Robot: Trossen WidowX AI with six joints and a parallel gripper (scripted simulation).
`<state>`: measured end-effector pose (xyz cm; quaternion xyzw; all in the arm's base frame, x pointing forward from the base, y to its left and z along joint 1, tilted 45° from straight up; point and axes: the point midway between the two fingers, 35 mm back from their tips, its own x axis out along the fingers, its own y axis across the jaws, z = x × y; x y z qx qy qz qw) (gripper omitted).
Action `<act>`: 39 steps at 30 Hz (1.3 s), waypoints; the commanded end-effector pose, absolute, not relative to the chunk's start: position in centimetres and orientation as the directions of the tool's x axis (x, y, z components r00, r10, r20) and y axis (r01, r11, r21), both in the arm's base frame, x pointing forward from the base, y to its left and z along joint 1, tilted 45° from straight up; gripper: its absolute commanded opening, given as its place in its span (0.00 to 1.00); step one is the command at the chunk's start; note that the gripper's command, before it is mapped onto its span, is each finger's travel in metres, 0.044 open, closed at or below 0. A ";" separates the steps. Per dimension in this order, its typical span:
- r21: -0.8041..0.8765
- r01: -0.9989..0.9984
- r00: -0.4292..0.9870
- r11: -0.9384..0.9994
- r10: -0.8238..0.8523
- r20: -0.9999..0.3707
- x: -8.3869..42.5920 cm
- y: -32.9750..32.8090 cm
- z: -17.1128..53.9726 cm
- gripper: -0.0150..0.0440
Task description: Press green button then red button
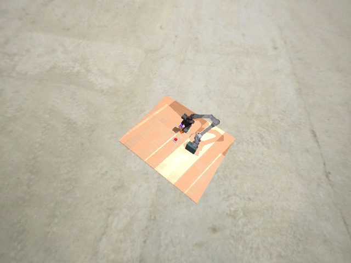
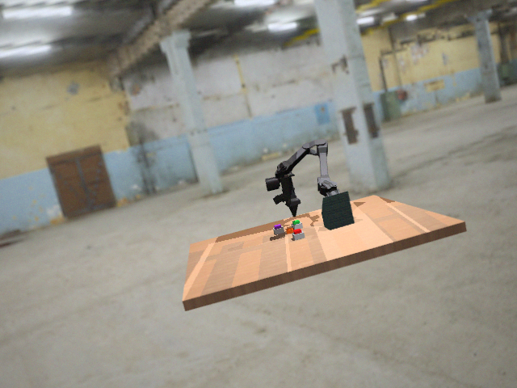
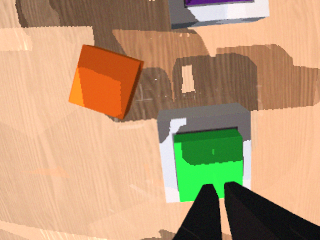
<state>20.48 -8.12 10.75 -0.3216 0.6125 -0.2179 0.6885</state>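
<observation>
Risk: your clenched, empty end effector (image 3: 222, 190) above green button (image 3: 210, 163); drift sideways, you clip orange block (image 3: 106, 80).

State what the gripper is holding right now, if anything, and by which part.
Nothing is held. The gripper is shut with nothing between its fingers, its tips poised over the near edge of the green button.
</observation>
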 end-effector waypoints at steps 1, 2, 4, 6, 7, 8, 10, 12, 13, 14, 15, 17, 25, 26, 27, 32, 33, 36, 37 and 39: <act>-0.711 -0.097 0.150 0.697 -0.696 -0.702 20.5 -8.6 10.2 0.29; -0.711 -0.097 0.150 0.697 -0.696 -0.702 20.5 -8.7 10.1 0.29; -0.711 -0.097 0.150 0.697 -0.696 -0.702 20.5 -8.9 9.9 0.29; -0.711 -0.097 0.150 0.697 -0.696 -0.702 20.6 -9.1 9.7 0.29; -0.711 -0.097 0.150 0.697 -0.696 -0.702 20.6 -9.2 9.6 0.29; -0.711 -0.097 0.150 0.696 -0.696 -0.702 20.6 -9.4 9.5 0.29; -0.711 -0.097 0.150 0.696 -0.696 -0.702 20.7 -9.6 9.2 0.29; -0.712 -0.097 0.150 0.696 -0.697 -0.701 20.7 -9.8 9.0 0.29; -0.712 -0.097 0.150 0.695 -0.697 -0.701 20.7 -9.9 8.9 0.29; -0.712 -0.097 0.151 0.695 -0.697 -0.701 20.7 -10.1 8.8 0.29; -0.713 -0.097 0.151 0.695 -0.697 -0.701 20.8 -10.2 8.7 0.29; -0.713 -0.097 0.151 0.694 -0.698 -0.700 20.8 -10.3 8.6 0.29; -0.713 -0.097 0.151 0.694 -0.698 -0.700 20.8 -10.4 8.5 0.29; -0.713 -0.097 0.151 0.694 -0.698 -0.700 20.8 -10.4 8.5 0.29; -0.713 -0.097 0.151 0.694 -0.698 -0.700 20.8 -10.4 8.5 0.29; -0.713 -0.097 0.151 0.694 -0.698 -0.700 20.8 -10.4 8.5 0.29; -0.713 -0.097 0.151 0.694 -0.698 -0.700 20.8 -10.4 8.5 0.29; -0.714 -0.092 0.155 0.694 -0.698 -0.699 20.9 -10.2 8.8 0.29; -0.713 -0.093 0.154 0.695 -0.697 -0.700 20.8 -9.8 9.2 0.29; -0.711 -0.096 0.151 0.696 -0.696 -0.702 20.5 -8.5 10.4 0.29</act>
